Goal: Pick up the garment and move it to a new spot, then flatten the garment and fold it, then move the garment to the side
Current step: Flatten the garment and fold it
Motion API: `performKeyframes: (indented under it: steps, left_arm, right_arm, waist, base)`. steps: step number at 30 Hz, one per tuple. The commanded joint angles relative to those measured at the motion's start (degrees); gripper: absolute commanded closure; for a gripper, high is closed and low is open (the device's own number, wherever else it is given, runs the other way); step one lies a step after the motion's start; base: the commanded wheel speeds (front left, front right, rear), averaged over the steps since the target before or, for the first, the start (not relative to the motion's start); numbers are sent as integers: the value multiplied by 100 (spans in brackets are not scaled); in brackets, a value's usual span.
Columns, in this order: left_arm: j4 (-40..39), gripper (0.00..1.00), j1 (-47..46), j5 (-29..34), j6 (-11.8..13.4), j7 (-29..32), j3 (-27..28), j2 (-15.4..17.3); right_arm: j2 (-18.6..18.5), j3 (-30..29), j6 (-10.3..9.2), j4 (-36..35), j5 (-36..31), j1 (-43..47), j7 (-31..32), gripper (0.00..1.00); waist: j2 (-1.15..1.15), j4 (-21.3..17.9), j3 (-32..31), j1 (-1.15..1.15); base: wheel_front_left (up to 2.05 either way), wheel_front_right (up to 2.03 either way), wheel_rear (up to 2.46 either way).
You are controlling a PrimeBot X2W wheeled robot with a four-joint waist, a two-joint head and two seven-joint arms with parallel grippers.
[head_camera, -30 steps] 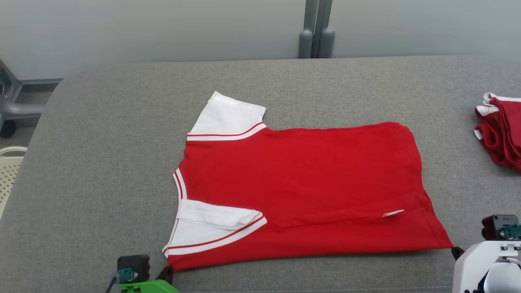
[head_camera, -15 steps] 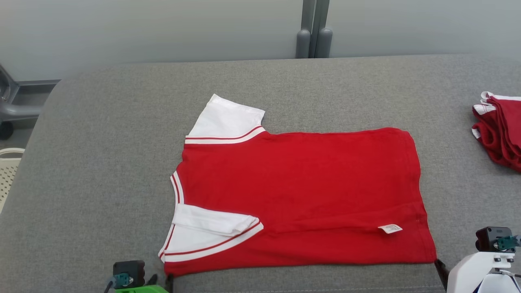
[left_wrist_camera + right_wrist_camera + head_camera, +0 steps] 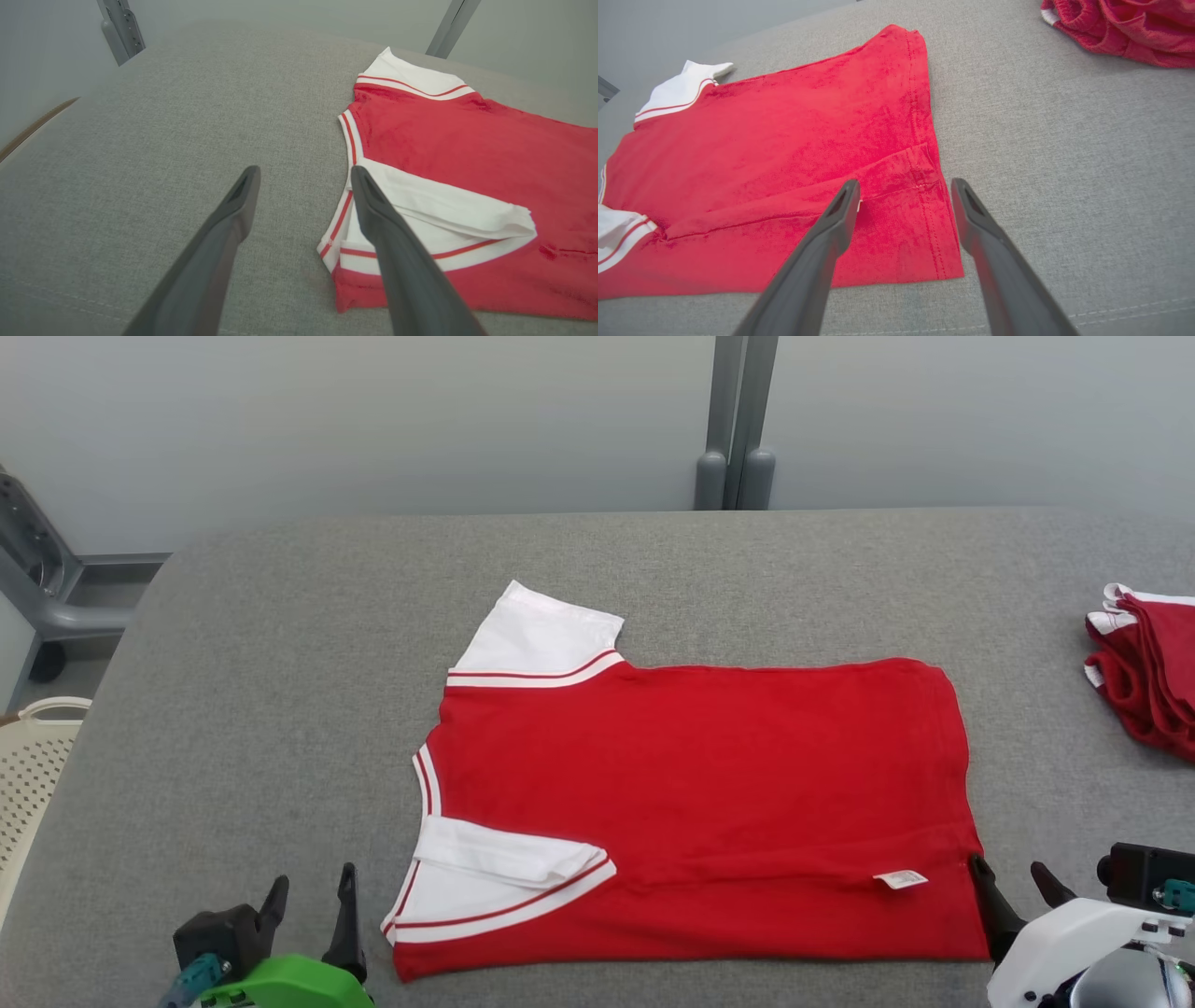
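The shirt [image 3: 700, 784] has just been let go. A second ago both near corners were pinched. Now the left gripper [image 3: 313, 887] and the right gripper [image 3: 1008, 873] are spread wide open, and nothing is held in either one.

The shirt is left lying flat in the middle of the grey table [image 3: 280, 663], with its neck to the left and its bottom hem to the right. The near sleeve [image 3: 509, 859] is turned in on top of the red cloth. A long crease is seen along the near side, with a small white label [image 3: 901, 878] showing. So a first fold of the near side looks done, and more folding is likely needed before the shirt is moved to the side.

The left gripper is found low over bare table, just left of the shirt's near left corner and apart from it. The right gripper is set at the near right corner, with the hem seen between its fingers. Whether the cloth is touched there cannot be told. A pile [image 3: 1148, 663] of other red clothes is seen well off to the right.
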Motion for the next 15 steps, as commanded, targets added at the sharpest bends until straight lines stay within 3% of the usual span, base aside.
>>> performKeyframes:
  steps: [1, 7, 12, 15]
  left_arm:
    - [-36, 0, -82, 88, -28, -60, 97, -30]
    - [-725, 0, 88, 698, -203, -133, 859, -233]
    - [-1257, 0, 358, 1249, -436, -134, 1556, -544]
    - [-1459, 0, 482, 1472, -746, -134, 1923, -769]
  right_arm:
    - [4, -12, -7, 52, 115, -59, -122, 0]
    - [10, 213, -5, 603, 1097, -365, -1220, 0]
    - [11, 772, -4, 981, 1084, -642, -1990, 0]
    - [8, 1059, -4, 1181, 1173, -761, -2253, 0]
  waist:
    - [0, 34, -46, 0]
    - [0, 75, -188, 0]
    - [0, 127, -322, 0]
    - [0, 153, -379, 0]
  base:
    - [0, 0, 0]
    - [0, 0, 0]
    - [0, 0, 0]
    - [0, 0, 0]
